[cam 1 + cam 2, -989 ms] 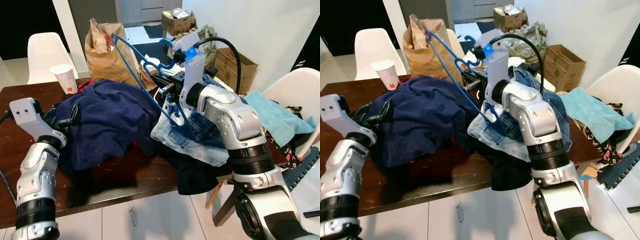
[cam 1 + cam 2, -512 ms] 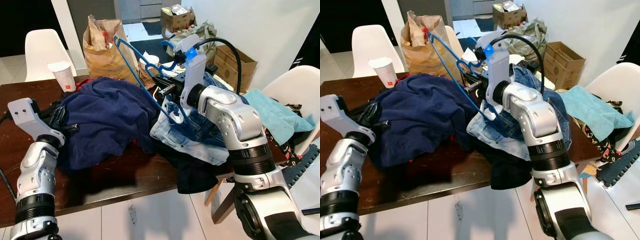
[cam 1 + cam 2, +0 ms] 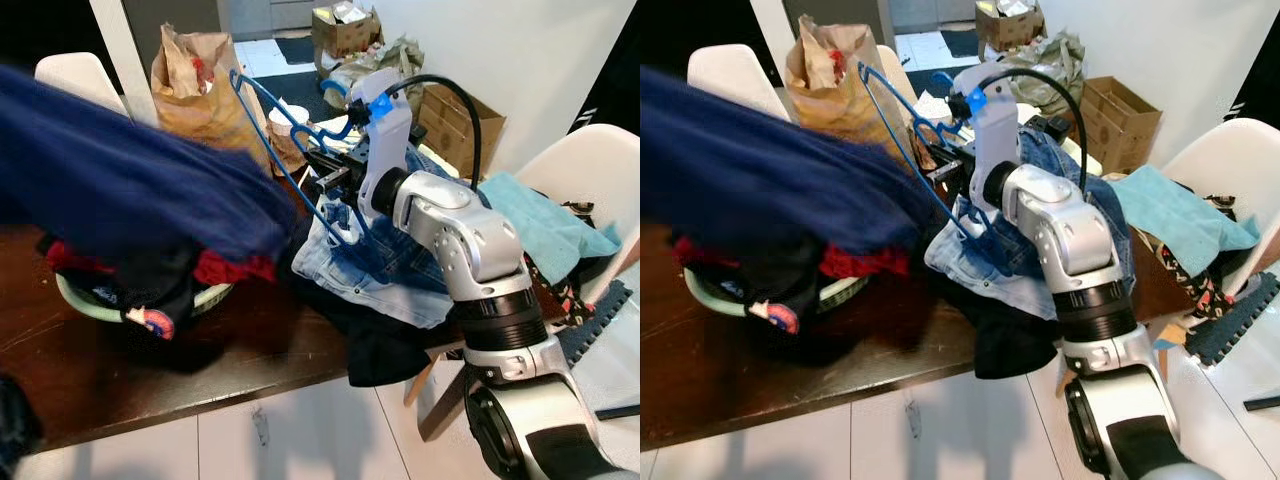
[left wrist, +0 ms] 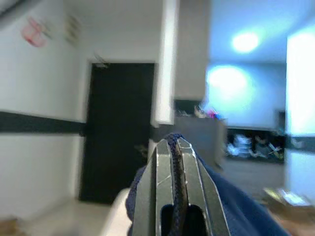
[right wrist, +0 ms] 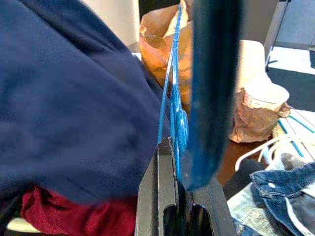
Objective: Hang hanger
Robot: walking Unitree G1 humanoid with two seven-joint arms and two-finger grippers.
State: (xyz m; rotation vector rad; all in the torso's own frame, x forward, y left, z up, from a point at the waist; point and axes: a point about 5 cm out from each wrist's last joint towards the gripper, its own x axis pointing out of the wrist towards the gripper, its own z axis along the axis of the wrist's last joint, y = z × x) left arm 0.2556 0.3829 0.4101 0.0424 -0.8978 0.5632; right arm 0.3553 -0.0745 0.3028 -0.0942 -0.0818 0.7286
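My right gripper (image 3: 332, 172) is shut on a blue wire hanger (image 3: 285, 135), held tilted above the table with its long edge running up to the left. The right wrist view has the fingers (image 5: 160, 187) closed on the hanger (image 5: 173, 73), right beside the navy garment (image 5: 74, 98). That navy garment (image 3: 120, 170) hangs lifted and blurred across the left of the scene, above the table. My left gripper (image 4: 173, 145) is shut on a fold of its navy fabric (image 4: 236, 206), raised high.
A pale green basin (image 3: 75, 295) holding red and dark clothes sits on the dark wooden table (image 3: 150, 390). Jeans (image 3: 390, 260) lie under my right arm. Behind stand a brown paper bag (image 3: 195, 80), a cardboard box (image 3: 455, 120) and a white chair (image 3: 580, 170) with a teal cloth (image 3: 530, 215).
My left gripper has hauled the navy garment up off the table, uncovering the green basin of clothes. The right gripper and hanger have stayed about where they were.
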